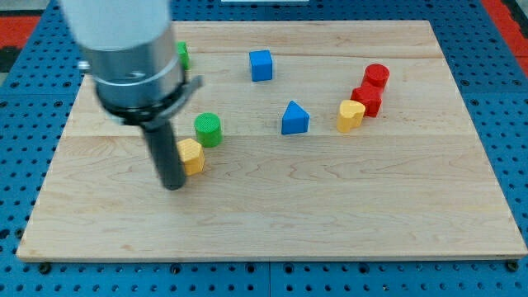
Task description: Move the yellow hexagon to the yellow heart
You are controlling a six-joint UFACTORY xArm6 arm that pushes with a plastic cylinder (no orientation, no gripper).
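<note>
Board [330, 206]: pale wood, visible grain, smooth satin finish. Surround [25, 124]: blue perforated panel, matt, looks like metal or plastic. Blocks, e.g. yellow hexagon [192, 156], yellow heart [350, 115], blue cube [261, 65]: smooth painted surfaces, low sheen. Rod above my tip [172, 186]: matt black. Arm housing [132, 49]: brushed grey metal.

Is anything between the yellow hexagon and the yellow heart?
Nothing sits squarely on the line. The yellow hexagon block touches my tip; the blue triangular block lies just above the path toward the yellow heart block.
</note>
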